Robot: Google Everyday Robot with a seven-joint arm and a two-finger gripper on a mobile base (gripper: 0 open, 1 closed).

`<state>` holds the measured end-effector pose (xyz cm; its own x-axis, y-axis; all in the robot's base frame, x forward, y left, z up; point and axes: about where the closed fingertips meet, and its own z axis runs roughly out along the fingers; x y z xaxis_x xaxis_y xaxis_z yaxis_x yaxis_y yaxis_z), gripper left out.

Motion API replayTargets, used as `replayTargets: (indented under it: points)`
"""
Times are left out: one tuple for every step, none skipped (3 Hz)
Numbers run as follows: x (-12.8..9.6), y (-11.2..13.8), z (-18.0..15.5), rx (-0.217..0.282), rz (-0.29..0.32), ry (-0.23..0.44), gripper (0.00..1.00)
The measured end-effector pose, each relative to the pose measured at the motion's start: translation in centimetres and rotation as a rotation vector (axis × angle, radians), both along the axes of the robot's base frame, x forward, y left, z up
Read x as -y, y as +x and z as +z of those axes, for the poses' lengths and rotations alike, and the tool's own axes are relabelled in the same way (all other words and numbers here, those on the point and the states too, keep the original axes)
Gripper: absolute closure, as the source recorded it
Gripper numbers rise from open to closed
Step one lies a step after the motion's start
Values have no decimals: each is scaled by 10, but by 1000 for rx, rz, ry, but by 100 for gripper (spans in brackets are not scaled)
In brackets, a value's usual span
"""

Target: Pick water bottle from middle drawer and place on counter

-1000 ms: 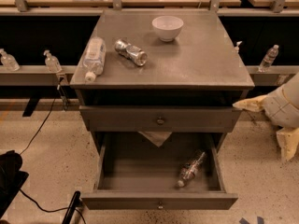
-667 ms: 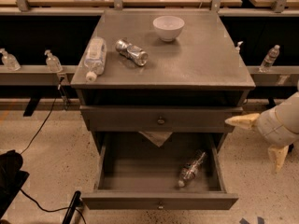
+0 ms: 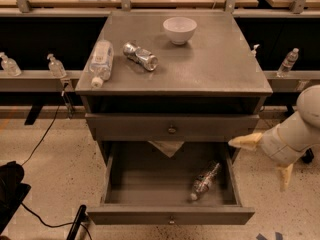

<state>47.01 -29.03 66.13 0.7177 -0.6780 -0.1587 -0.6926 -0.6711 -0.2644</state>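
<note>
The middle drawer [image 3: 170,216] of the grey metal cabinet is pulled fully out, its plain front panel and small round knob [image 3: 171,218] towards the camera. The water bottle [image 3: 205,180], a small clear ribbed one, lies on its side on the drawer floor in the right half, cap pointing to the front and body angled back and to the right. A pale, folded sheet-like thing [image 3: 166,147] hangs at the back of the drawer; what it is cannot be told. The upper drawer [image 3: 125,129] above is closed. The gripper [image 3: 258,164] is outside the cabinet on the right, level with the open drawer, at the end of a pale rounded arm [image 3: 295,131]. Its two beige fingers [image 3: 245,141] are spread wide apart and grip nothing; one points left at the cabinet's right side, the other points down at the speckled floor [image 3: 60,174]. On the table [image 3: 220,64], the scuffed metal top of the cabinet, a white bowl [image 3: 180,30] stands near the back, a crushed silver can [image 3: 141,56] lies left of centre, and a bigger labelled bottle [image 3: 100,63] lies on its side along the left edge. A black cable [image 3: 45,139] trails over the floor at left.
</note>
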Motion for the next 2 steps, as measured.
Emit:
replayTargets:
  points:
    - [-21, 2, -50, -15, 131, 25, 0]
    - [-45, 2, -104, -33, 241, 18, 0]
